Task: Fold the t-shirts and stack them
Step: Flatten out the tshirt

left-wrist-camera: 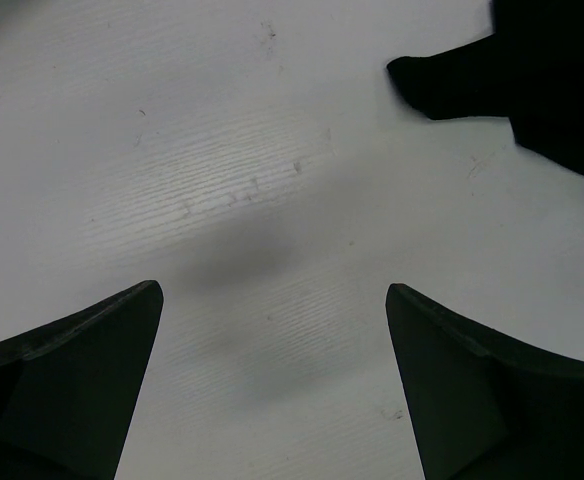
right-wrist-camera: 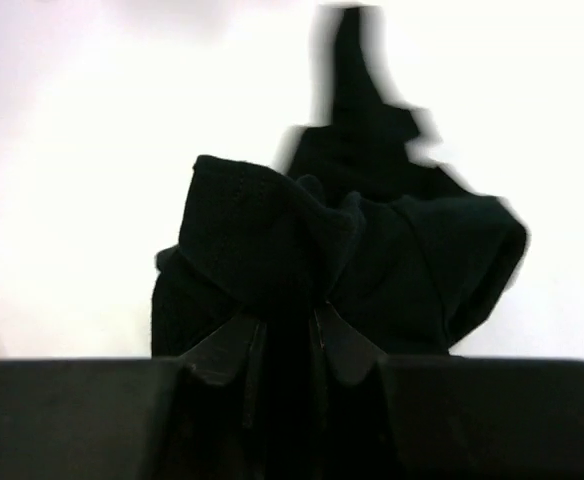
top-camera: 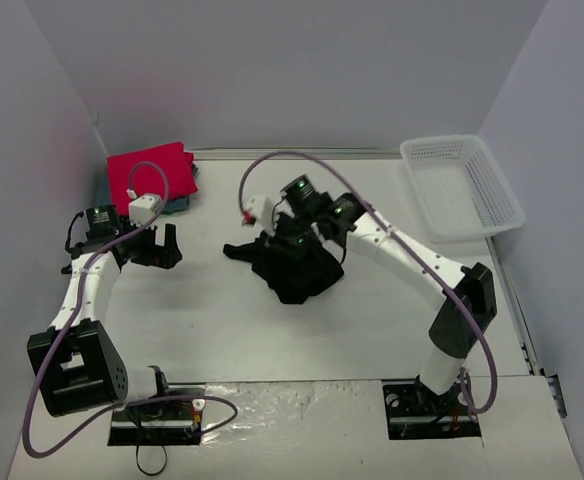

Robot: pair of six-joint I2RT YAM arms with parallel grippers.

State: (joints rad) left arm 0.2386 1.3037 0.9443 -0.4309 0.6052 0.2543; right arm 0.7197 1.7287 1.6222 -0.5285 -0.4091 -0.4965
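The flat white desk (top-camera: 222,330) is the biggest thing here, and all the rest sits on it. Two white robot arms with black joints stand at its near edge. The left arm (top-camera: 80,290) bends up along the left side, and the right arm (top-camera: 412,258) reaches from the right toward the middle. A white plastic mesh basket (top-camera: 457,190) sits at the far right corner, well apart from the shirts. The big plain black cloth t-shirt (top-camera: 297,268) lies in a bunched heap in the middle of the desk, right under the end of the right arm. One thin bit of it sticks out to the left. The bright red-pink cloth t-shirt (top-camera: 152,172) lies folded flat at the far left corner. The teal-blue cloth t-shirt (top-camera: 180,205) is under it, and only a thin strip shows at the near right edge of the red-pink one. The left fingers (top-camera: 160,247) are spread wide apart and hold nothing. They are over bare desk, between the red-pink t-shirt and the black t-shirt, and touch neither. In the left wrist view the tip of the black t-shirt shows at the top right. The right fingers (top-camera: 294,243) are squeezed together on a fold of the black t-shirt. In the right wrist view the black cloth bunches up between the two fingers and spreads out past them on the desk.
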